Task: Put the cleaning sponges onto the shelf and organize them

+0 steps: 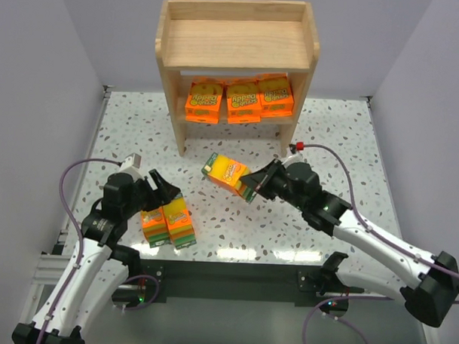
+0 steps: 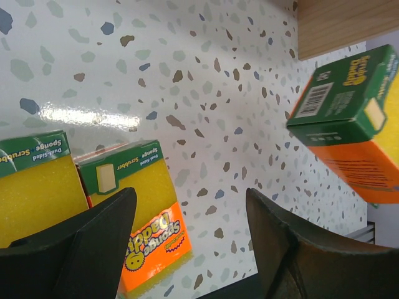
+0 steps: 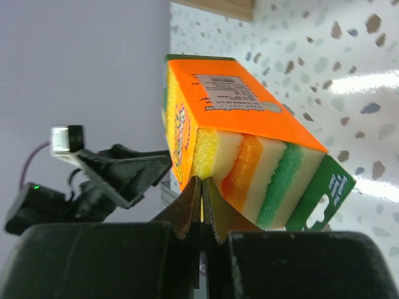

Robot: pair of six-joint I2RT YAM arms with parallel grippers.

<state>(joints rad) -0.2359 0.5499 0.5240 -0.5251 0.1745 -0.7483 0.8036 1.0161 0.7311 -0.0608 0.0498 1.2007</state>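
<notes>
The left arm [image 1: 75,276] and right arm [image 1: 385,245] are white tubular links joined by black motor housings, each trailing a grey-purple cable [image 1: 61,187]. The left claw [image 2: 190,230] and right claw [image 3: 201,199] are matte black; a red fitting [image 1: 297,146] caps the right wrist, and green lights [image 1: 141,296] dot the bases.

You see the wooden shelf [image 1: 234,44] at the far edge, three flat orange packs [image 1: 243,99] rowed on its lower tier, two thick yellow-and-green packs [image 1: 179,221] side by side towards the near-left corner, and a third thick pack [image 1: 229,174] tilted above the centre.
</notes>
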